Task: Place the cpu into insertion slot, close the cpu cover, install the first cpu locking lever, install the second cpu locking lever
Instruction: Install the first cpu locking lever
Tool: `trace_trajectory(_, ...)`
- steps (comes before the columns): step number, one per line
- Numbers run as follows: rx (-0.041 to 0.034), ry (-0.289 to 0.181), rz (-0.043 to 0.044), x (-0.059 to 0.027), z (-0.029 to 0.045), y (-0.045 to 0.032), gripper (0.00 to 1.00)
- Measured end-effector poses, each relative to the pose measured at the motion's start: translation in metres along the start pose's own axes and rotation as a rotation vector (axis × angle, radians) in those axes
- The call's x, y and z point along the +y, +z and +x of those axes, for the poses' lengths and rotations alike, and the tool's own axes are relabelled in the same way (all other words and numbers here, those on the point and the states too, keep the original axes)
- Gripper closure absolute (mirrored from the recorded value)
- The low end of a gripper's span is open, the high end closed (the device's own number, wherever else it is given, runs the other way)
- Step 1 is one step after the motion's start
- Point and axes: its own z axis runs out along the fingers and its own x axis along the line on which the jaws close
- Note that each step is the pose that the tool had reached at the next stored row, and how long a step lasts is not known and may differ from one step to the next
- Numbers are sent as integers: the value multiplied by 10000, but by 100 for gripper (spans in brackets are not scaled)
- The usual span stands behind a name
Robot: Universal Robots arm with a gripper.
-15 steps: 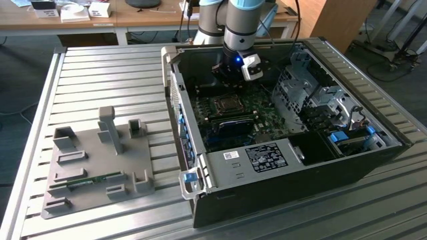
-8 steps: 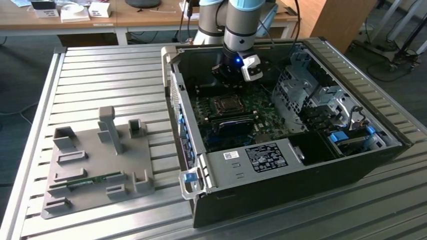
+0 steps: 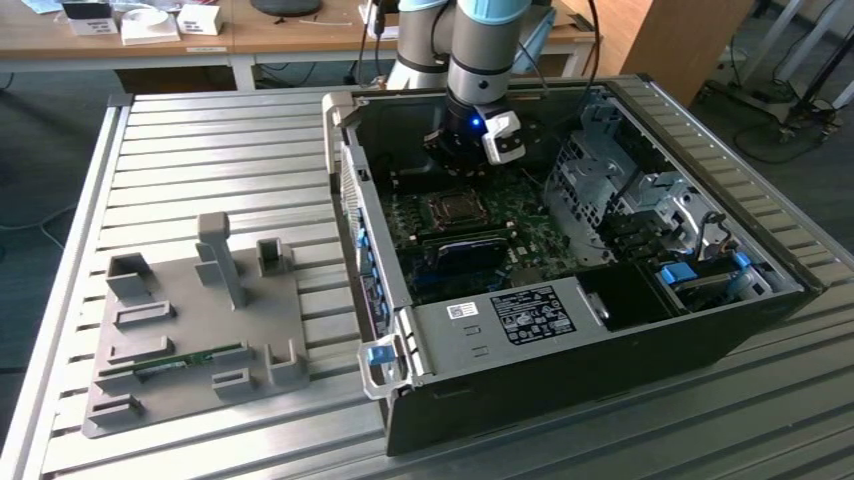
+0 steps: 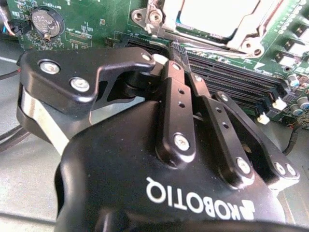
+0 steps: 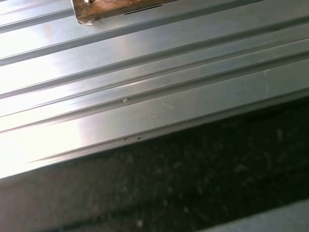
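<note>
Cpu: 1, within 1 cpu cover, near 1 gripper.

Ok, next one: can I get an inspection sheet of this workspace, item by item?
Surface: ribbed metal table carrying an open computer case and a grey fixture block.
Job's things: cpu sits in the insertion slot; cpu cover lies down around it; levers' state cannot be told.
Clutter: green circuit strip on the fixture block.
Grippers: pincer inside the case, close to the slot's edge.
Cables: dark cables beside the motherboard.
Surroundings: wooden desk with white boxes behind the table.
</note>
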Motion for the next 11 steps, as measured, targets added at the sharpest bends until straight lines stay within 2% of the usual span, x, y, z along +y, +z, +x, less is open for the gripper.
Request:
trace_trajectory(4,-9,-2,27,-3,-1,1,89)
trace_trajectory(11,-45,-13,154,-8,-2,0,89)
